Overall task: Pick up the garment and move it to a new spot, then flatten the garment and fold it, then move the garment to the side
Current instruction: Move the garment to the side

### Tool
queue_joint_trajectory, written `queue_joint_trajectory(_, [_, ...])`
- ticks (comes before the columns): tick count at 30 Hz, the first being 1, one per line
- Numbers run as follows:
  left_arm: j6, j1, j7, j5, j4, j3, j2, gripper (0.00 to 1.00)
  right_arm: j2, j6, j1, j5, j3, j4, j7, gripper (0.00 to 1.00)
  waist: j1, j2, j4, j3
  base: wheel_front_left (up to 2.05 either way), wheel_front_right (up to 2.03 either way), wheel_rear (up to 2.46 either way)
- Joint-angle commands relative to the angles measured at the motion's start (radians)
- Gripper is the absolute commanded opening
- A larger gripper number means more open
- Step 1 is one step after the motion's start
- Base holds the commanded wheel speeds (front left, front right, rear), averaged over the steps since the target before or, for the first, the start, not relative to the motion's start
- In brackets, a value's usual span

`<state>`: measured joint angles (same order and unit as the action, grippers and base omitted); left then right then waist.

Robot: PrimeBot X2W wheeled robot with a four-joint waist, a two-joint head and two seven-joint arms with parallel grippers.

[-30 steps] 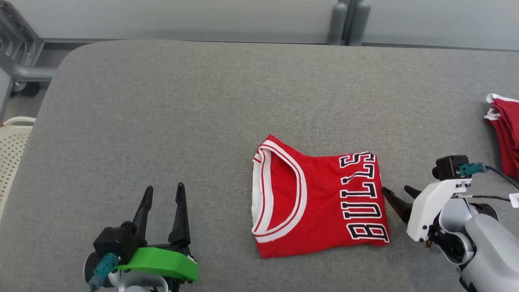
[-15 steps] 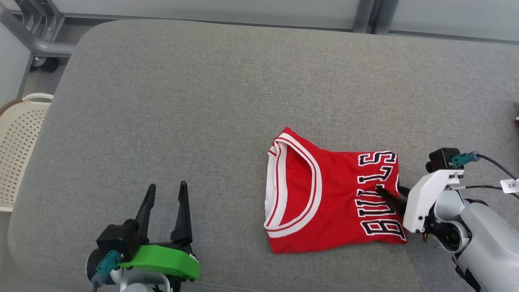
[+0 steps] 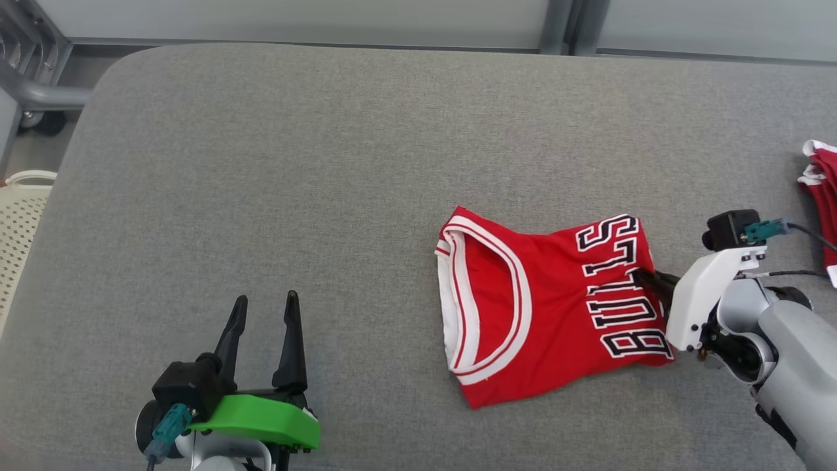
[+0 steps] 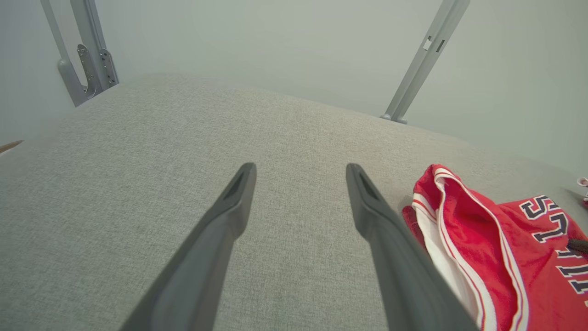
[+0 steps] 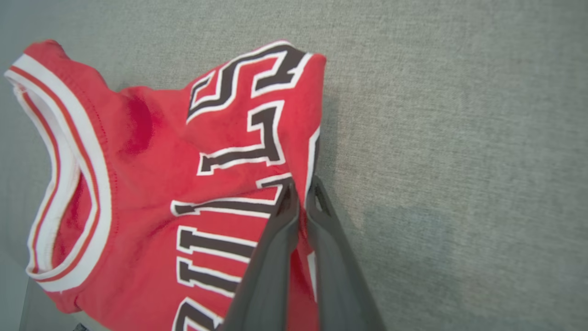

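One folded jersey [image 3: 543, 307], pinched by the right tool [image 3: 646, 277].

We see the garment [image 3: 556, 314], a red jersey with a white-and-red banded neckline and black, white-outlined "BULLS" lettering, folded into a compact, roughly square packet. It lies on the right half of the grey table [image 3: 327, 163], nearer the near edge than the far one. The neckline faces the table's left edge and the lettering runs along the side toward the right edge. The packet sits skewed. The right gripper [image 3: 644, 276] pinches the cloth at the middle of its right side.
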<state>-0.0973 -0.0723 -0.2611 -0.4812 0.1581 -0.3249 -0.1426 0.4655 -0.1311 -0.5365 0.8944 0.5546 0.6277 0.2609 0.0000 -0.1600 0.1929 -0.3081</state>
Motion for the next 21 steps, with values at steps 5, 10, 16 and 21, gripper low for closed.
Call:
queue_joint_trajectory(5, [0.001,-0.002,-0.004,0.013,-0.011,0.001,-0.011,1.00,0.050,0.001,-0.033,-0.008,-0.004,-0.010,-0.011,0.00,0.0000,0.0000,-0.069,0.012,0.00,0.00,0.00])
queue_joint_trajectory(10, [0.003,-0.013,-0.002,0.021,-0.016,-0.008,-0.013,1.00,0.081,0.001,-0.067,-0.021,-0.017,-0.016,-0.010,0.00,0.0000,0.0000,-0.163,0.016,0.00,0.00,0.00])
queue_joint_trajectory(16, [0.006,-0.033,0.001,0.025,-0.019,-0.016,-0.013,1.00,0.100,0.001,-0.107,-0.045,-0.034,-0.039,0.000,0.00,0.0000,0.0000,-0.304,0.007,0.00,0.00,0.00])
queue_joint_trajectory(21, [0.004,-0.059,0.004,0.034,-0.023,-0.023,-0.017,1.00,0.101,0.001,-0.128,-0.067,-0.057,-0.048,0.003,0.00,0.0000,0.0000,-0.395,-0.009,0.00,0.00,0.00])
